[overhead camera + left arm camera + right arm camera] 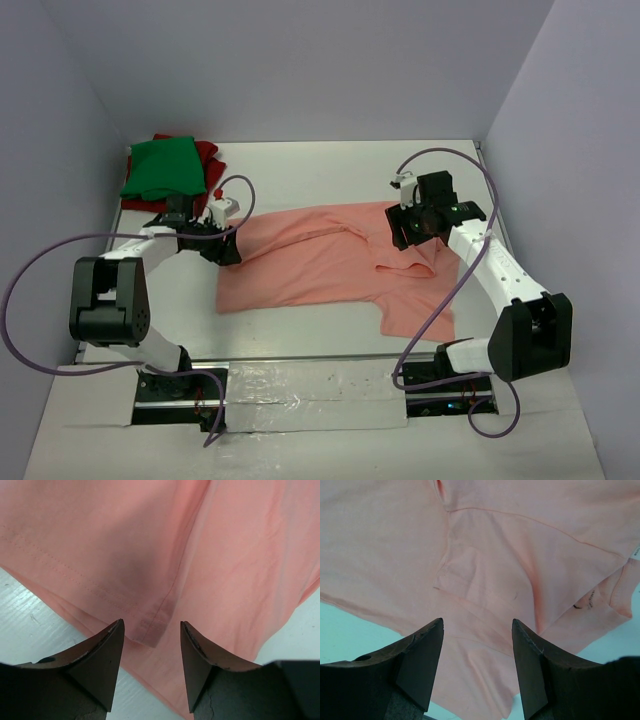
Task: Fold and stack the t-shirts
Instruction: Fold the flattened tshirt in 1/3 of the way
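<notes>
Loosely spread, pink t-shirt (pixel 320 265) lies under left tool (pixel 151 625) and right tool (pixel 477 622).

Dark red t-shirt (pixel 208 155): largely covered by the green t-shirt (pixel 160 168) at far left; only edges show. Salmon-pink t-shirt (pixel 320 265): cut off by the edges of both wrist views. Dark marking (pixel 591 597) on it: too small to read.
</notes>
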Motion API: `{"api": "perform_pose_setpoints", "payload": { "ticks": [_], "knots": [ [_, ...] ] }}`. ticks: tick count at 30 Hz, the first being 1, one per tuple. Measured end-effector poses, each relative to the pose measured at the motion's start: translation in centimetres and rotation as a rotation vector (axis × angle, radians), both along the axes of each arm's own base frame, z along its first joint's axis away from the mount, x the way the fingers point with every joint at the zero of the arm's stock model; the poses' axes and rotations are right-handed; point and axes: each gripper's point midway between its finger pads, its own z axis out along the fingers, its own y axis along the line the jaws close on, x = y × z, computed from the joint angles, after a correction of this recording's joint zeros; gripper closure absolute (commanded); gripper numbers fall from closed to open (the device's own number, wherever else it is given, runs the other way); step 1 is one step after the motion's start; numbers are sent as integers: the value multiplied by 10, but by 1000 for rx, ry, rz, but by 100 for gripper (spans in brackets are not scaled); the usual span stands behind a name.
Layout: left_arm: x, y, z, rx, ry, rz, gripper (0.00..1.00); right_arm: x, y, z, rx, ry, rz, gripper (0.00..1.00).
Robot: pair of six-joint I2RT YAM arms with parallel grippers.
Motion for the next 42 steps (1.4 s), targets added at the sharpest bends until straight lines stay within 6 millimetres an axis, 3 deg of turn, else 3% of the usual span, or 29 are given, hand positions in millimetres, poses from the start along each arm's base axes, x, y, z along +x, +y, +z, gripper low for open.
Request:
{"api": "perform_pose_setpoints", "payload": {
  "ticks": [7, 10, 11, 14, 15, 16, 21, 25, 32, 37, 42],
  "knots": [
    [4, -1, 3, -7, -13, 12, 44, 0, 0, 0, 0, 0, 0, 36],
    [14, 0, 6, -9, -37, 56, 46, 0, 0, 0, 0, 0, 1, 46],
    [20, 1, 7, -10, -49, 78, 47, 0, 1, 0, 2, 0, 2, 63],
    [41, 7, 11, 3, -91, 158, 48, 0, 2, 0, 8, 2, 2, 87],
    [50, 10, 12, 12, -112, 188, 48, 0, 1, 0, 8, 2, 2, 90],
    [61, 14, 14, 21, -137, 221, 48, 0, 1, 0, 8, 2, 2, 91],
    [108, 27, 22, 52, -214, 353, 51, 0, 1, 0, 8, 1, 1, 75],
    [132, 34, 16, 67, -224, 412, 54, 0, 1, 1, 8, -1, 1, 74],
    [130, 32, -20, 78, -108, 420, 57, 0, 1, 1, 5, -2, 0, 73],
    [126, 32, -22, 82, -89, 418, 59, 0, 0, 1, 4, -2, -2, 73],
    [123, 32, -23, 86, -77, 416, 75, 0, 0, 1, -1, -3, -5, 72]
  ]
}}
